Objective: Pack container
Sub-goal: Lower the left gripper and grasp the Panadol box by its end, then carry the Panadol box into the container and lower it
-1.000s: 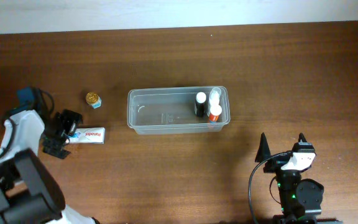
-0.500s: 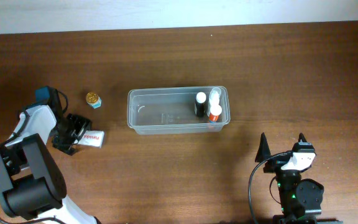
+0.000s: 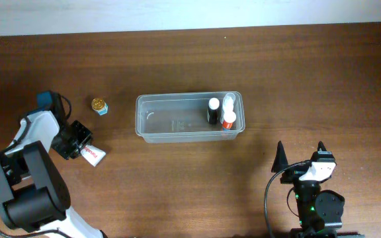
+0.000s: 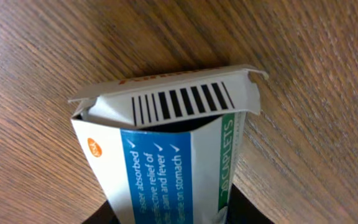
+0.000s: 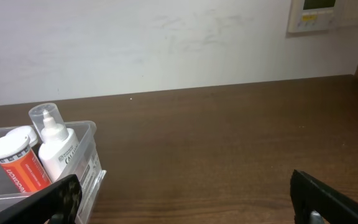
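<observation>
The left pincer [image 3: 79, 147] is clenched on a caplet box [image 3: 92, 156], gripping it by one end, well to the left of the container [image 3: 177, 122]. The container sits mid-surface with its left part bare. A white-capped black bottle [image 3: 213, 109], a white nozzle bottle [image 3: 228, 102] and an orange bottle [image 3: 229, 120] stand bunched at its right end. The right pincer [image 3: 301, 158] is released, with its fingers spread, and is parked apart from everything.

The main risk is the box's barcode flap [image 4: 179, 99], which the wrist view shows untucked and gaping. If that end tips downward during the carry, the contents could slide out. The flap could also snag on the container's rim and tip or shove the light tub. Because the grip is at one end of soft cardboard, the box may pivot in the jaws, or crush if squeezed harder. I cannot tell whether its free end is clear of the surface [image 3: 177, 192]; if it drags, it could twist out of the grip. A gold-lidded jar [image 3: 98, 104] sits near the route and could be knocked by a low swing. Releasing too far right could topple the bottles.
</observation>
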